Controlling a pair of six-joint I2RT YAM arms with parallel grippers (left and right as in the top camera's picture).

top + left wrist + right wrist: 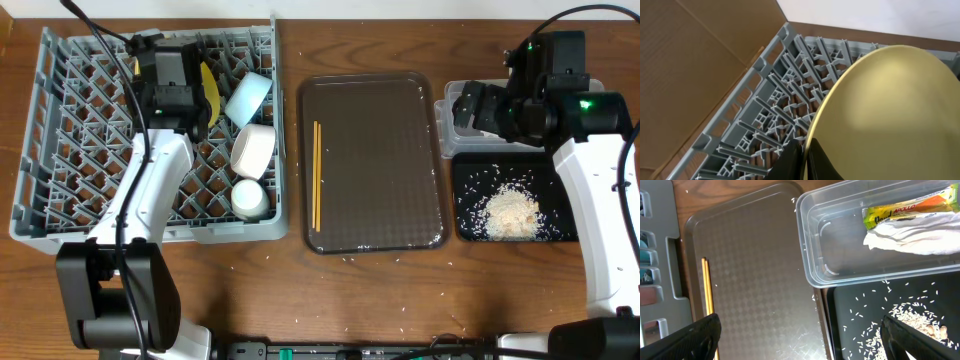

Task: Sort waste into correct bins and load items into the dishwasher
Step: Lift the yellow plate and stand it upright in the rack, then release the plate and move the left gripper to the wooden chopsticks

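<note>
Two chopsticks (pixel 316 185), thin pale wood, are lying side by side just inside the left rim of the brown serving tray (pixel 375 165), my landmark: rounded corners, raised lip, fine diamond texture. Left of it, across a narrow strip of wooden table (pixel 290 290), the grey lattice dish rack (pixel 60 150) is sitting. My left gripper (pixel 805 152) is clenching the edge of the glossy round yellow plate (pixel 890 115), which is standing on edge among the pegs. Light blue bowl (pixel 248 98), white bowl (pixel 253 148) and white cup (pixel 250 198) are lining the rack side nearest the tray. By the tray's far right corner the clear tub (pixel 810 255) is holding the yellow-green wrapper (pixel 910 211) and crumpled napkin (pixel 910 237). By its near right corner the black tray (pixel 465 225) is carrying rice (pixel 510 212). My right gripper (pixel 800 325) is hovering released above that right edge, jaws wide.
</note>
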